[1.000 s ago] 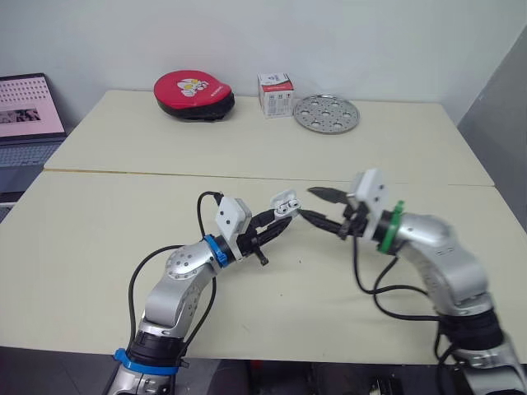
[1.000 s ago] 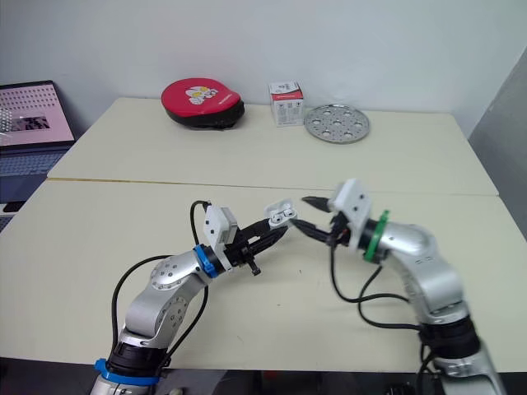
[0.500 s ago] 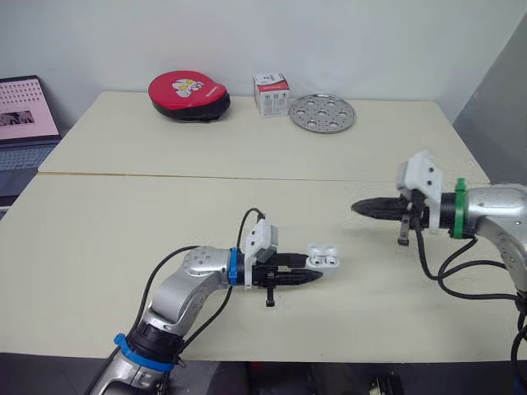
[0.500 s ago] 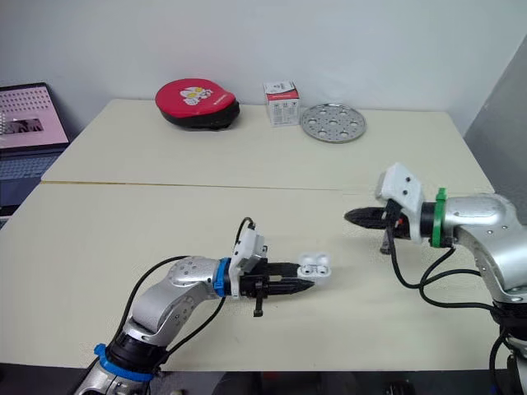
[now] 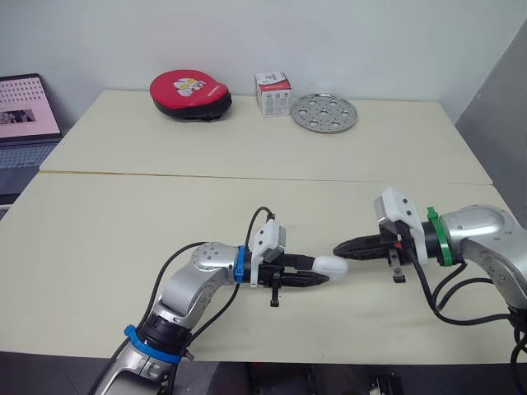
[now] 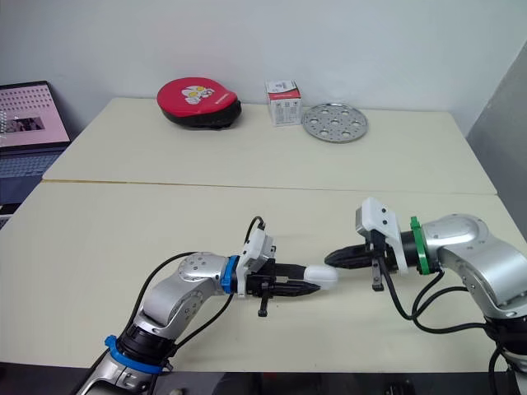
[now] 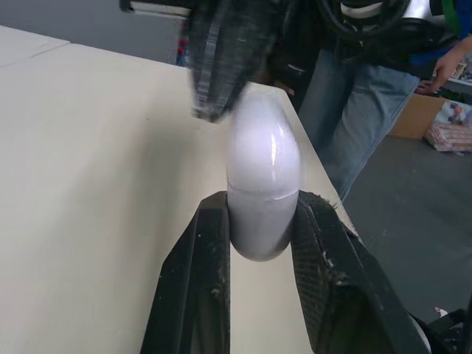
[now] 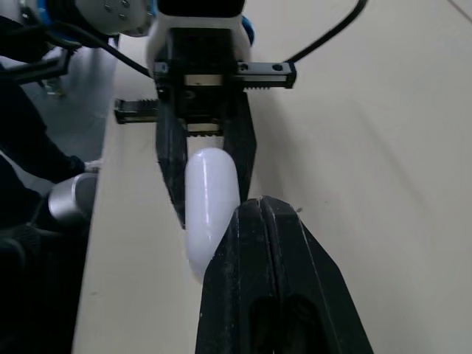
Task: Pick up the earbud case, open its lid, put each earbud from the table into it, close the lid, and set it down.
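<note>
The white earbud case [image 5: 329, 265] has its lid closed and sits just above the table's front middle. My left gripper [image 5: 318, 277] is shut on it, with one black finger [image 7: 209, 274] on each side of its lower half [image 7: 262, 193]. From the right, my right gripper [image 5: 340, 248] comes in with its fingers [image 8: 262, 243] shut together and nothing between them. Its tip lies against the free end of the case [image 8: 209, 200].
A red round pouch [image 5: 191, 93], a small box [image 5: 273, 94] and a perforated metal plate [image 5: 324, 112] stand along the table's far edge. A laptop [image 5: 29, 111] is off to the far left. A person in jeans [image 7: 361, 96] stands beyond the table's front edge.
The case was held up with its lid open and the right gripper open beside it. The right gripper shut, drew away and came back against the case. The lid is now closed and the case is lower.
</note>
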`<action>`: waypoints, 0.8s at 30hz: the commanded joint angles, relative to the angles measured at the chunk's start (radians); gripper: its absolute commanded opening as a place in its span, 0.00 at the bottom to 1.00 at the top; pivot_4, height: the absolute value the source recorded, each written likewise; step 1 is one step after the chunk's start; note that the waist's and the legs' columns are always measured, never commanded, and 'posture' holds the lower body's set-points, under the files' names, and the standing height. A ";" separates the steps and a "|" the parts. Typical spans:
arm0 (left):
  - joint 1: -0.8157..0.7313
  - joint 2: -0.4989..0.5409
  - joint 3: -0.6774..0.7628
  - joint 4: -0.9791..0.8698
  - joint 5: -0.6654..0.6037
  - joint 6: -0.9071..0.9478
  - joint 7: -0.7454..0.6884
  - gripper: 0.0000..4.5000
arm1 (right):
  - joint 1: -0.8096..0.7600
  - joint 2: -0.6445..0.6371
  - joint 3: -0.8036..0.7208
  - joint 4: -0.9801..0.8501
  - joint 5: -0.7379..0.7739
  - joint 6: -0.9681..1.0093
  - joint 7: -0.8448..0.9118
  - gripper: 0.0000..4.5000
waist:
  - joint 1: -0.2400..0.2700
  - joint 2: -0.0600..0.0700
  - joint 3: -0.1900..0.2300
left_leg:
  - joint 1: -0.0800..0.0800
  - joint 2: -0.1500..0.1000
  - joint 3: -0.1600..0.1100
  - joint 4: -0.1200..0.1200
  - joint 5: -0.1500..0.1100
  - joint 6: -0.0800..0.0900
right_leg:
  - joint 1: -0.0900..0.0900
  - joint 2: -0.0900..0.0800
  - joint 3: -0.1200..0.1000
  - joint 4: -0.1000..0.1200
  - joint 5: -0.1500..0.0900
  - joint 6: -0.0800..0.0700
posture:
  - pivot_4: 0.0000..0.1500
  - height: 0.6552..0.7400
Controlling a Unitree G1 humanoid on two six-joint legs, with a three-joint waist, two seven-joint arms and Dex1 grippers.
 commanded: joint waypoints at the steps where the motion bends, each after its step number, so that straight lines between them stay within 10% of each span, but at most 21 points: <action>1: -0.022 -0.016 0.015 -0.001 -0.002 -0.023 0.007 0.17 | 0.047 -0.018 -0.001 -0.067 0.030 0.008 0.012 0.00 | 0.000 0.000 0.000 | 0.000 0.000 0.000 0.000 0.000 0.000 | 0.000 0.000 0.000 0.000 0.000 0.000 | 1.00 1.00; 24: -0.327 -0.045 0.090 0.527 0.006 0.472 0.136 0.17 | 0.238 0.047 -0.099 -0.130 -0.105 -0.134 -0.238 0.00 | -0.001 -0.001 0.000 | -0.001 -0.001 -0.003 0.000 0.000 0.000 | 0.000 0.001 -0.002 0.000 0.000 0.000 | 1.00 1.00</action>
